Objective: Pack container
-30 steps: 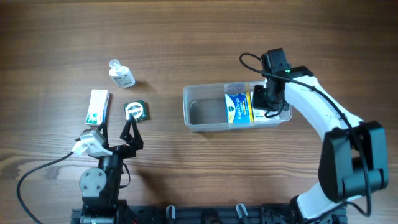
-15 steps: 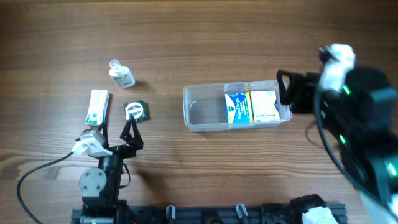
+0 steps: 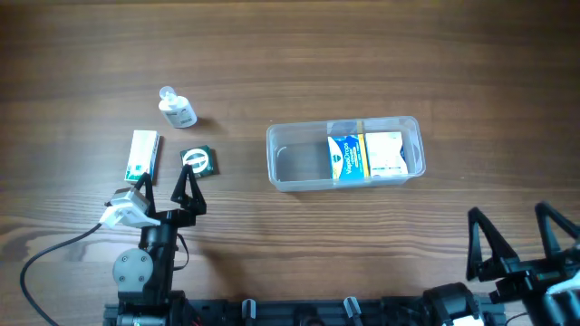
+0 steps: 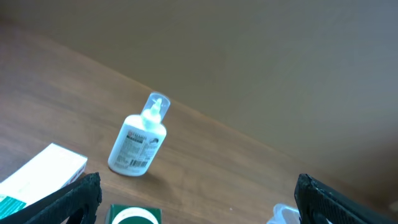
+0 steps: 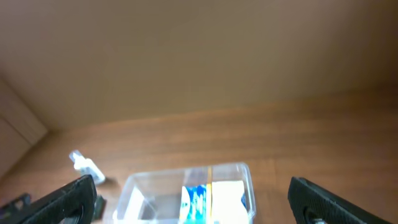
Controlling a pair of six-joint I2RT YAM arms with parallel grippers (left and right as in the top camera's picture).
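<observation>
1. Overhead: the clear container (image 3: 294,170) is sitting on the table (image 3: 362,54), right of the middle. Its right half is holding a blue box (image 3: 343,156) and a white and yellow box (image 3: 386,154), side by side and touching; its left half is showing bare floor.
2. Overhead, left side: a small white bottle (image 3: 178,110) is standing well apart from the container, with a white and green box (image 3: 142,154) and a green packet (image 3: 197,161) near it. The left end effector (image 3: 166,188) is hovering just beside the packet, its fingers standing wide apart and gripping nothing.
3. Overhead, lower right corner: the right end effector (image 3: 514,237) is hanging well apart from the container, fingers spread wide and holding nothing.
4. Left wrist: the bottle (image 4: 138,146) is standing ahead of the camera, and the two dark fingertips (image 4: 71,200) are sitting far apart at the frame's lower corners.
5. Right wrist: the container (image 5: 142,186) is sitting below centre with both boxes inside, and the fingertips (image 5: 65,198) are spreading wide on either side, touching nothing.
</observation>
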